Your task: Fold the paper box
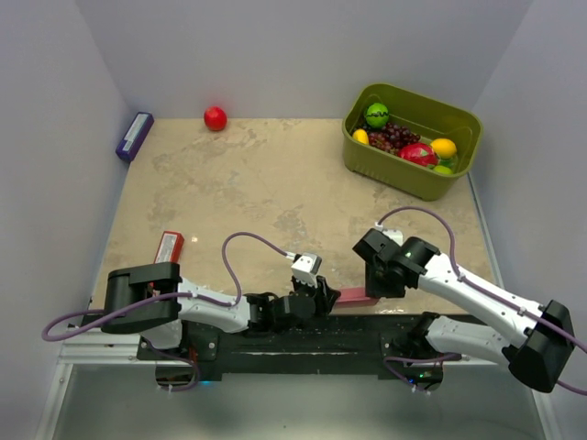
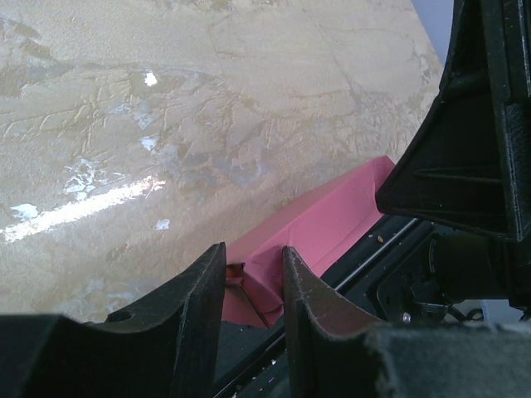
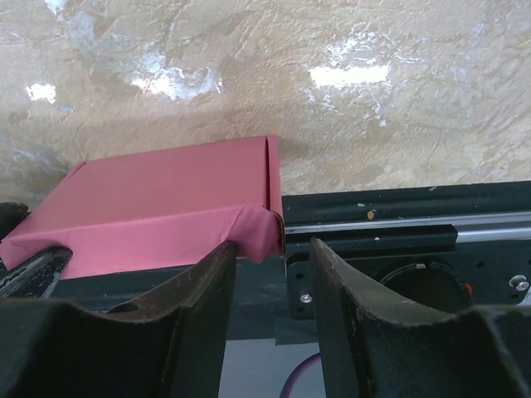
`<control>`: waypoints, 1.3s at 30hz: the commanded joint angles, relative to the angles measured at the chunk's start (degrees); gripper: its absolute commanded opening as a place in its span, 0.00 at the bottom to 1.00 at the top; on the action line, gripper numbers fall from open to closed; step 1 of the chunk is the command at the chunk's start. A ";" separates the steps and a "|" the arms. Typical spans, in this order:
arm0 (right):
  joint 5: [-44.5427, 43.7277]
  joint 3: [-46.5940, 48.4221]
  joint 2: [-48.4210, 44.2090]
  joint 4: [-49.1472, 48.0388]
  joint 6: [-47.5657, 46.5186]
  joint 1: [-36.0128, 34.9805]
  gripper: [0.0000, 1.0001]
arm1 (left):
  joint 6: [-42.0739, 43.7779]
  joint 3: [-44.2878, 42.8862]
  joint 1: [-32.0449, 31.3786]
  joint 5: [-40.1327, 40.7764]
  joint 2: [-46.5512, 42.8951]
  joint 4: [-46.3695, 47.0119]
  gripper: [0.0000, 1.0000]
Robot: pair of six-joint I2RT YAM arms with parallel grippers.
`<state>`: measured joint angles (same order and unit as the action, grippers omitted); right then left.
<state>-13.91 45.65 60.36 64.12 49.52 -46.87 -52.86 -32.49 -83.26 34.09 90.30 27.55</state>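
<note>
Top external view puts the paper box [image 1: 353, 296] at the near edge of the surface [image 1: 257, 174], about the middle from left to right. It lies between my left gripper [image 1: 323, 295] and my right gripper [image 1: 374, 289]. Its near side seems to reach a little over the black rail [image 3: 398, 224] where my arms are bolted.

On the left wrist view, my left jaws stand on both sides of the left end of the box, and the pink card fills the gap between them. I take this as a pinch on that end. One long wall already stands up from the bottom there, so the card is no more flat.

On the right wrist view, my right jaws are spread and hold nothing. Between them I see the rail. The right near corner of the box is bent down and a little crumpled, and it lies just at the tip of my inner finger [image 3: 207, 307].

My judgement is that the task is about half done. The long creases are made and one end is in hand. The right end and its small tabs are not yet closed, and I cannot see if the far wall stays upright alone.
</note>
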 commanded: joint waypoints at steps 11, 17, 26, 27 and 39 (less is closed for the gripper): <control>-0.68 8.84 -0.06 -2.76 -4.77 3.36 0.76 | 4.00 5.77 -0.41 -3.59 6.55 -31.15 0.11; 7.31 3.41 -3.93 -7.43 -9.08 10.74 0.73 | 2.68 5.42 -0.41 -2.45 6.73 -32.65 0.10; 8.99 -2.32 -9.56 -6.02 -7.68 13.74 0.54 | 1.97 4.72 -0.41 -2.18 7.26 -33.70 0.10; 8.56 -2.32 -9.56 -5.76 -7.42 13.74 0.52 | 1.80 4.72 -0.41 -2.27 7.34 -33.88 0.10; 5.03 -0.65 -9.21 -1.80 -7.77 14.00 0.38 | 2.24 4.45 -0.41 -2.45 7.70 -33.70 0.10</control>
<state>-7.94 43.57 51.27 60.80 42.44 -33.23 -55.11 -33.89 -83.33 35.38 90.48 24.32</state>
